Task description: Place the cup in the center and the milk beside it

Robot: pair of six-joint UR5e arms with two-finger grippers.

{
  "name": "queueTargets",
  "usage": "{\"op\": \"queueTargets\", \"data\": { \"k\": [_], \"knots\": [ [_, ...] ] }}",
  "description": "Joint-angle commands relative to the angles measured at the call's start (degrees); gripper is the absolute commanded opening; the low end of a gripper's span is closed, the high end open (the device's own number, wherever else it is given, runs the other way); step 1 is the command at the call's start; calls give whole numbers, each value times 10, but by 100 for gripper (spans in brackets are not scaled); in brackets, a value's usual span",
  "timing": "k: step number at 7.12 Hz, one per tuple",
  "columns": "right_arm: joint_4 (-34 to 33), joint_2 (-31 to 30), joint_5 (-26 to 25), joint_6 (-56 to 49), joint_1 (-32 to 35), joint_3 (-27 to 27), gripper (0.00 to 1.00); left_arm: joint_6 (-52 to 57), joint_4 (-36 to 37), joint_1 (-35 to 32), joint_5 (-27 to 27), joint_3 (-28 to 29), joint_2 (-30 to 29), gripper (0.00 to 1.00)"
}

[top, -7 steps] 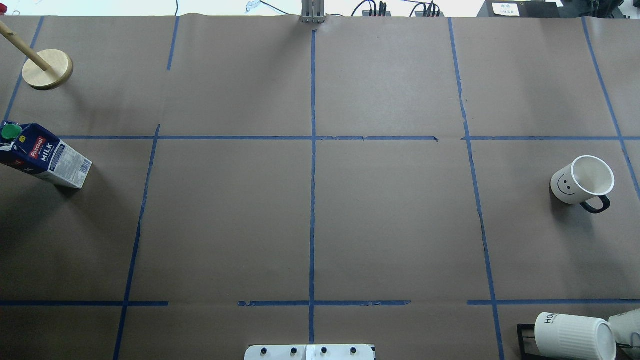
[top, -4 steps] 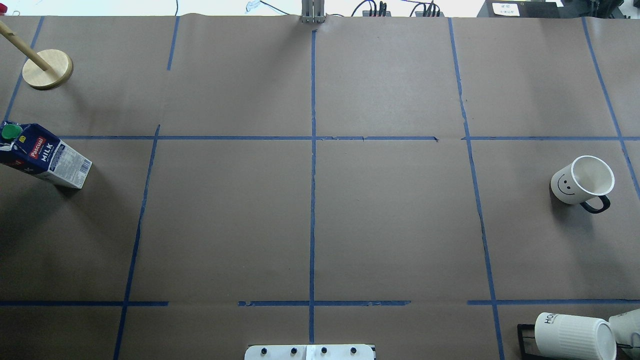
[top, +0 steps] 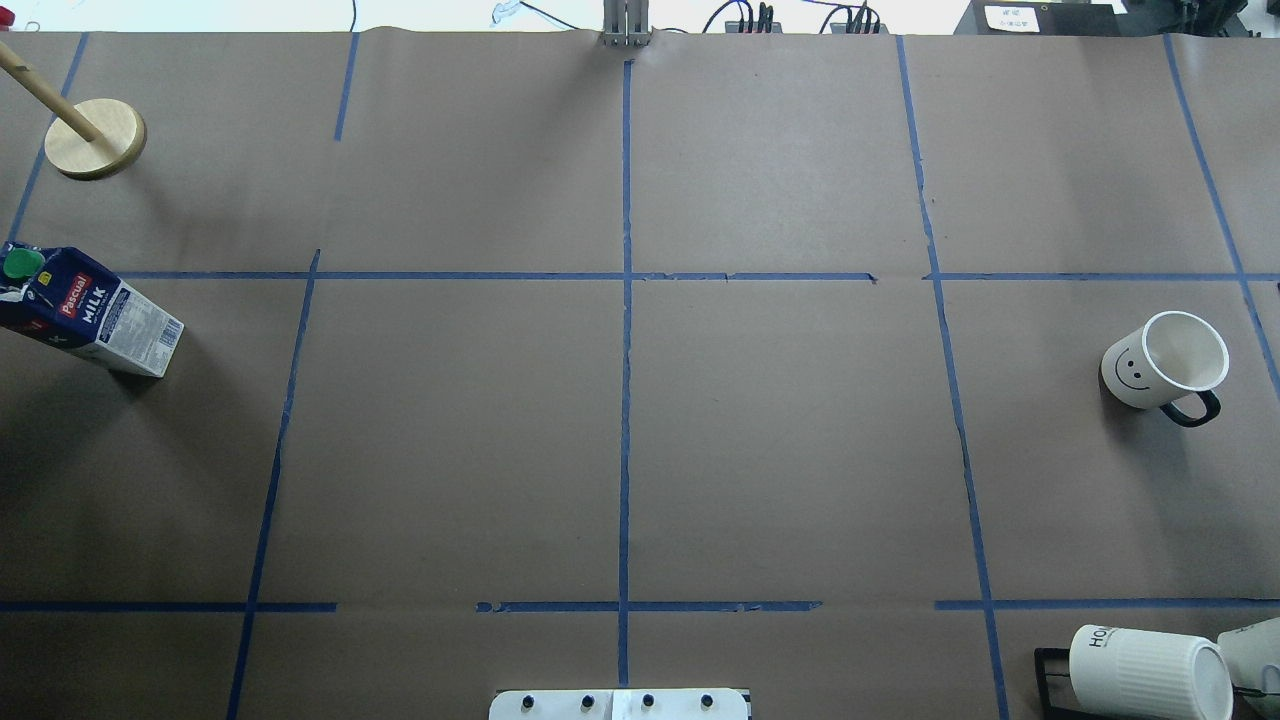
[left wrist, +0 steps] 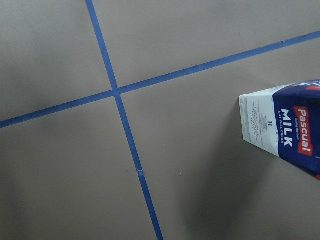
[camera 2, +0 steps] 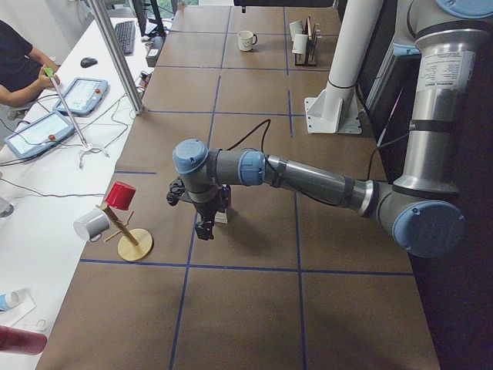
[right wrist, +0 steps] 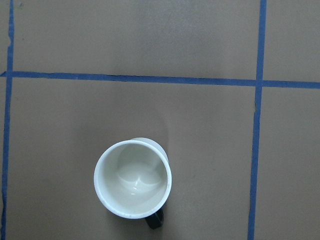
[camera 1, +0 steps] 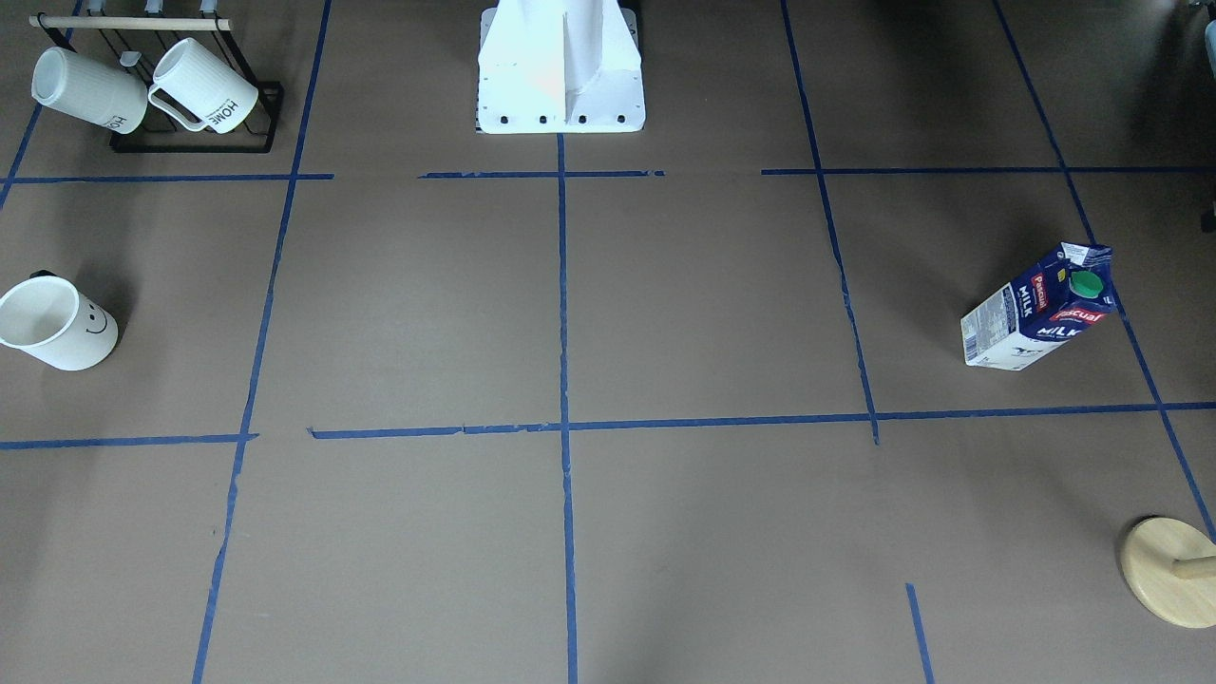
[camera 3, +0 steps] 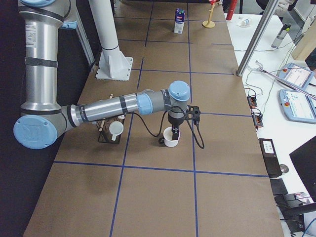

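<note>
Scanning the desk (top: 800, 450): the milk (top: 95, 315) stands upright at its far left edge, the center (top: 625, 440) well away. Probably hefty, with walls that dent, so grip mid-body across flat sides. The cup (top: 1165, 362), far right, looks rigid, glossy, chippable: pinch the rim. The left fingers (camera 2: 204, 230) hang beside the milk, the right fingers (camera 3: 175, 133) above the cup; how far either pair is parted cannot be told.

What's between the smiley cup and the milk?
Only bare brown paper and blue tape lines lie between the smiley cup and the milk carton; the overhead view shows it.
</note>
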Motion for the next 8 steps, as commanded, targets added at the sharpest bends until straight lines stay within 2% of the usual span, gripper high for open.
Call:
{"op": "queueTargets", "data": {
  "k": [1, 6, 7, 8],
  "knots": [
    [167, 5, -4, 137, -69, -68, 98, -1, 0, 0, 0, -3, 0, 100],
    [172, 7, -49, 140, -110, -105, 98, -29, -1, 1, 0, -10, -3, 100],
    [173, 18, -64, 139, -118, -121, 96, -31, -1, 1, 0, -12, -4, 100],
    [175, 18, -64, 142, -119, -127, 74, -48, -1, 1, 0, -20, -4, 100]
  ]
}}
